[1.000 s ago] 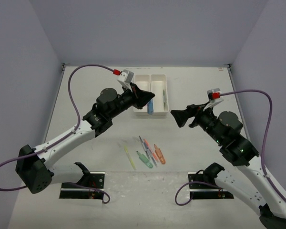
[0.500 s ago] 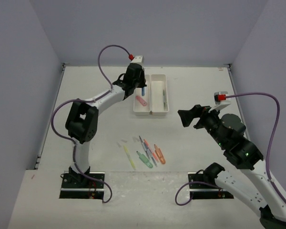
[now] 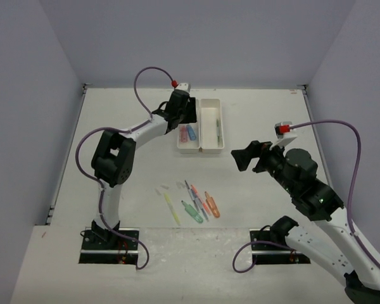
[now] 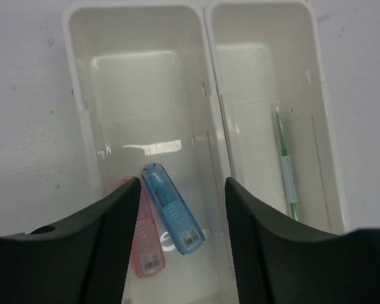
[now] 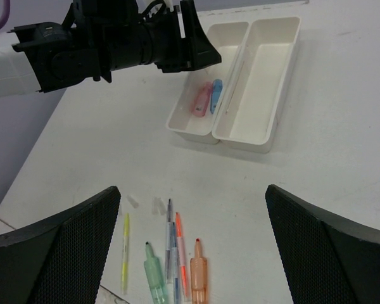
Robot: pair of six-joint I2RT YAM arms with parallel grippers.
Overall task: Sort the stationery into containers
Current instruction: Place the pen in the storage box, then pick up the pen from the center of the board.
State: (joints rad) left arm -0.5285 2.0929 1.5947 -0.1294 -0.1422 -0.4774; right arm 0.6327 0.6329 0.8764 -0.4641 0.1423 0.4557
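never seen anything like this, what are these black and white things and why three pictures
Two robot arms are bolted to a table, each ending in a two-finger gripper. The wide picture comes from a fixed camera above and behind them; the other two come from cameras on the wrists, so the black shapes are each arm's own fingers. The left gripper hangs open over a white tray holding a blue piece and a pink piece on one side, a green pen on the other. The right gripper is open too; neither holds anything. A yellow pen, green marker and orange marker lie loose on the table.
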